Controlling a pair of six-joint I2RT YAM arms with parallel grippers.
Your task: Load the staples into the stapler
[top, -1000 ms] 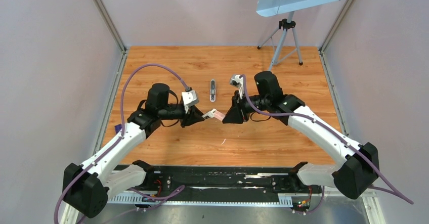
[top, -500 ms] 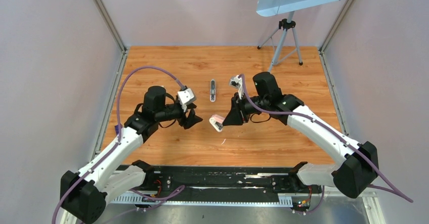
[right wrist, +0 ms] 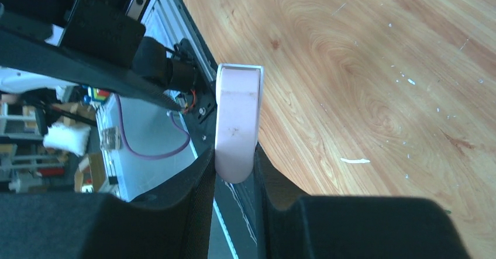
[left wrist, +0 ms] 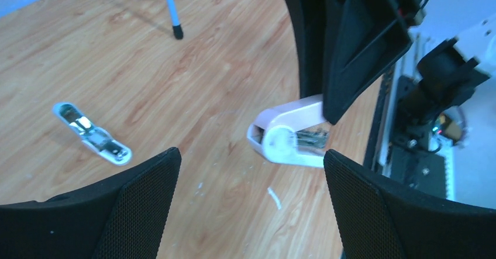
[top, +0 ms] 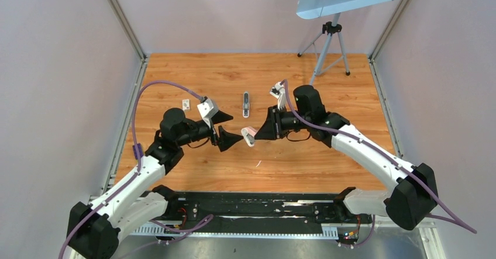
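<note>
A slim, pale blue-grey thing with a silvery channel lies flat on the wooden table behind both grippers; the left wrist view shows it at far left. My right gripper is shut on the small pink and white stapler, holding it above the table; silvery metal shows inside it. My left gripper is open wide just left of the stapler, touching nothing. The staples are not distinguishable in any view.
A small white box tray sits on the table behind the left arm. A thin white sliver lies below the grippers. A tripod stands at the back right. A black rail runs along the near edge.
My left gripper opened, let go of the stapler and drew back to the left, uncovering the white box tray. The right gripper kept the stapler and shifted slightly.
</note>
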